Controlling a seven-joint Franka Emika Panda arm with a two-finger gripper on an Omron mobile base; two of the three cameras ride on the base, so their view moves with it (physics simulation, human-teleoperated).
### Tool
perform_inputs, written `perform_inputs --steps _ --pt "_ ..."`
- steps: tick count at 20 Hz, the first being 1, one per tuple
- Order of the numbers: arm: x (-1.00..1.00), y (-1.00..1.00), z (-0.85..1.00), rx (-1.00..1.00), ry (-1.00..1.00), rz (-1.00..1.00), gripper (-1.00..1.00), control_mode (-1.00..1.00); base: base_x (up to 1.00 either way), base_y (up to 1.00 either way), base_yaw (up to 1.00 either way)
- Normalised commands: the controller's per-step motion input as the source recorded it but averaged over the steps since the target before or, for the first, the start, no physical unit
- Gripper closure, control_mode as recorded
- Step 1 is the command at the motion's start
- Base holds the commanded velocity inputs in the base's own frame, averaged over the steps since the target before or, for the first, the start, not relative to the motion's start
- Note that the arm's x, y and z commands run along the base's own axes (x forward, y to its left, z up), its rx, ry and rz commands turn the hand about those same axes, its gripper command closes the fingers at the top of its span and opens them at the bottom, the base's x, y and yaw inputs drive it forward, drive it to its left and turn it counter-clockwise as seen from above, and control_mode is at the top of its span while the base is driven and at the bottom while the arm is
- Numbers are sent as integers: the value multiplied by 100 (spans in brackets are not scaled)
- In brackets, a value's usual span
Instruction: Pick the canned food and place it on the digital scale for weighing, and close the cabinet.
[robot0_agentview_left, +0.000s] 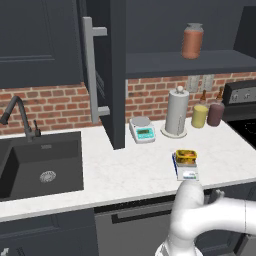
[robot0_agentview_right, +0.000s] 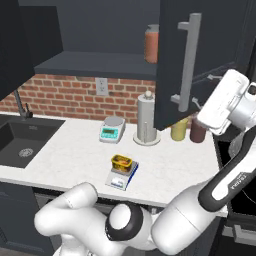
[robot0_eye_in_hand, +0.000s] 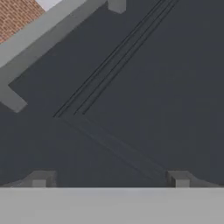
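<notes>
Canned food: the yellow-gold tin canned food sits flat on the platform of the digital scale, on the white counter near its front edge; in the right base view the tin rests on the same scale.
Tin versus fingers: well apart; the tin lies down on the counter while the gripper is up at the cabinet door, with nothing between its tips.
Fingers: spread wide and empty; the two grey fingertips stand far apart at the bottom of the hand view, facing the door panel close up.
Cabinet: the dark cabinet stands open; its door swings out over the counter, long silver bar handle upright on it.
Hand view: panelled door face with the grey handle crossing the upper left, brick behind it.
Arm: white wrist raised just beside the open door's outer face.
Shelf: orange-brown jar on the cabinet shelf.
Counter neighbours: white scale, paper towel roll, sink to the left.
</notes>
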Motion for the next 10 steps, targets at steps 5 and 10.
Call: perform_inputs --steps 5,10 --pt "100 100 -2 -21 7 -13 -100 -100 0 0 0" --pt "100 100 0 -22 9 -19 -100 -100 0 0 0"
